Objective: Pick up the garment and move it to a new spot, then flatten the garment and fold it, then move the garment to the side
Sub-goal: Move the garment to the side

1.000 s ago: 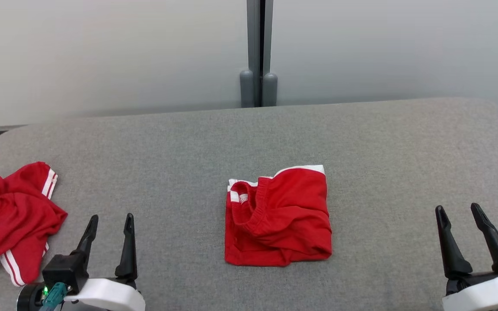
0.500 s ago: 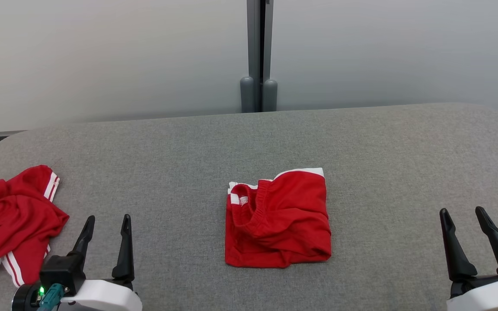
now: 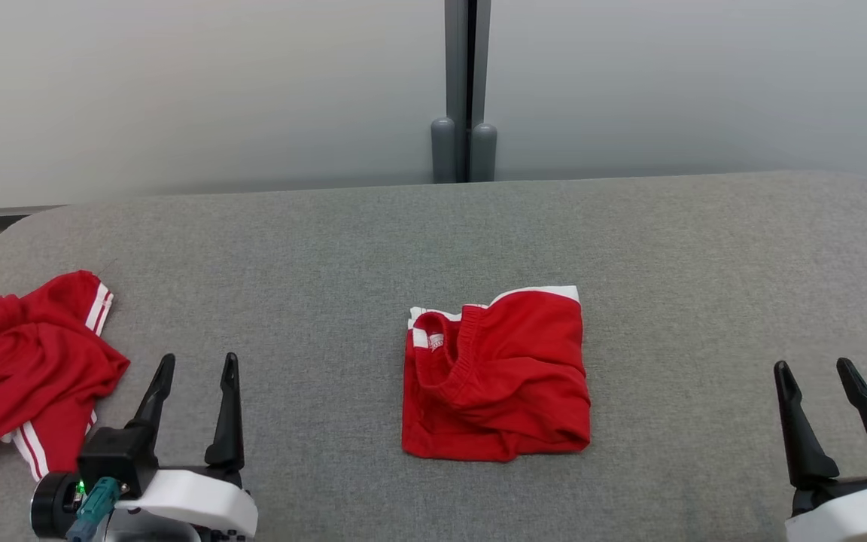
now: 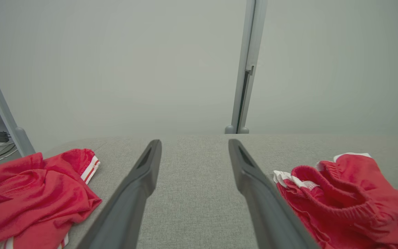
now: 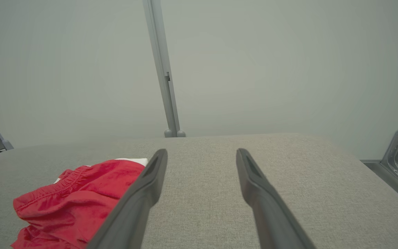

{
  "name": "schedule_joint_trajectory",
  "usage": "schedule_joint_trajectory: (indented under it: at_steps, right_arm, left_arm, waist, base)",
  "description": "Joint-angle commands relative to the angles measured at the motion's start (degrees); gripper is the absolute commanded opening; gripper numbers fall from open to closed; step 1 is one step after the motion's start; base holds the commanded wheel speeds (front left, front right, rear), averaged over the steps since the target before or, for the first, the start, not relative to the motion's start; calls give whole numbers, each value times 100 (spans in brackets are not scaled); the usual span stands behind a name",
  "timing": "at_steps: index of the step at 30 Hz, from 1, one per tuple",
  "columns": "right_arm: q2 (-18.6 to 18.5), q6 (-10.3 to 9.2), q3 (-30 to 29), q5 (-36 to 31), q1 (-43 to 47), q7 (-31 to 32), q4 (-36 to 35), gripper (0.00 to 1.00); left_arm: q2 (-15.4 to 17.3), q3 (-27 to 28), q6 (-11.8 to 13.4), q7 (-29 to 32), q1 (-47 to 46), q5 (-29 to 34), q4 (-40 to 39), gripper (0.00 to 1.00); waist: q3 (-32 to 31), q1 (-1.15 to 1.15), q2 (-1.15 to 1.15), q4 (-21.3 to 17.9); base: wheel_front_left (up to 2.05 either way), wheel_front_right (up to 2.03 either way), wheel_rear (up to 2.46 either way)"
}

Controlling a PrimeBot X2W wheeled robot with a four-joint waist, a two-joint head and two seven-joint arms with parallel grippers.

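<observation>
Both arms end in a glossy white wrist shell bearing jaws of two long, tapering, matte dark fingers with pointed tips; just left of the left arm's shell sit a black block, a teal plug, a tiny green light and a round black cuff.

Grey table, seemingly padded; folded garment centre; crumpled red cloth left.

A crumpled red garment runs off the frame's left edge; the label on the folded garment is too small to read.
</observation>
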Motion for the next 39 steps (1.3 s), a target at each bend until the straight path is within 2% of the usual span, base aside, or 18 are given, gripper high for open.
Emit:
schedule_joint_trajectory:
  at_steps: [1,8,17,22,23,25,31,39]
  right_arm:
    - [-36,0,-27,-19,-78,43,18,100]
    - [-95,0,157,74,-578,104,501,100]
    - [-31,0,906,459,-1537,-93,1911,100]
    - [139,1,1206,834,-1775,233,2612,100]
    - [138,0,1254,878,-1806,272,2679,91]
    - [129,0,1315,917,-1810,408,2806,0]
    - [-48,-2,1476,754,-1898,448,2615,0]
    - [-376,-6,1621,251,-1862,318,1951,0]
  left_arm:
    - [15,-15,-21,-30,-134,19,-33,100]
    - [-135,-173,-96,-167,-711,108,-88,100]
    - [-356,-313,-205,-319,-1271,217,23,100]
    - [-482,-298,-243,-337,-1391,217,102,100]
    - [-494,-279,-241,-339,-1397,232,82,100]
    - [-496,-233,-235,-341,-1396,275,52,100]
    - [-501,-122,-220,-341,-1355,403,-13,100]
    - [-426,1,-285,-334,-1315,563,-166,100]
  waist:
    - [109,0,0,101]
    - [791,0,0,533]
    - [1412,0,0,1054]
    - [1495,0,0,1177]
    - [1506,0,0,1186]
    - [1528,0,0,1180]
    - [1569,0,0,994]
    - [1598,0,0,170]
  base:
    - [0,0,0]
    - [0,0,0]
    - [0,0,0]
    - [0,0,0]
    - [0,0,0]
    - [0,0,0]
    - [0,0,0]
    - [0,0,0]
